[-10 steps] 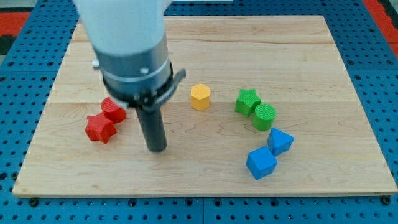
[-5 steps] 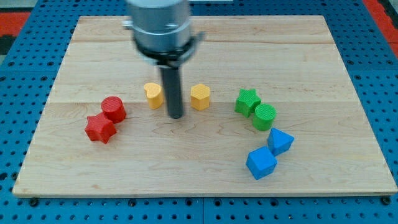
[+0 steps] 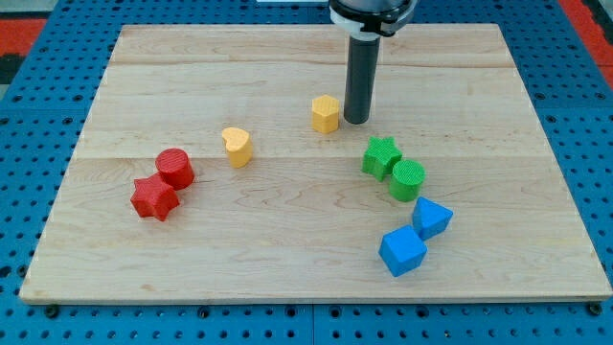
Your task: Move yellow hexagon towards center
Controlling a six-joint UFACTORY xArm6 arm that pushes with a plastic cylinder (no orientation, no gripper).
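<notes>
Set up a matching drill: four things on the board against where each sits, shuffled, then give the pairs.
1. yellow hexagon
2. yellow heart
3. red star
4. blue cube

A. nearest the view's bottom, right of middle
B. just left of my tip
C. far left, touching the red cylinder
D. alone, between the red blocks and the hexagon

Pairs: 1-B, 2-D, 3-C, 4-A

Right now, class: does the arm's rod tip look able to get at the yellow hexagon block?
Probably yes. My tip sits just to the view's right of the yellow hexagon block, apparently touching or nearly so, and nothing lies between them.
</notes>
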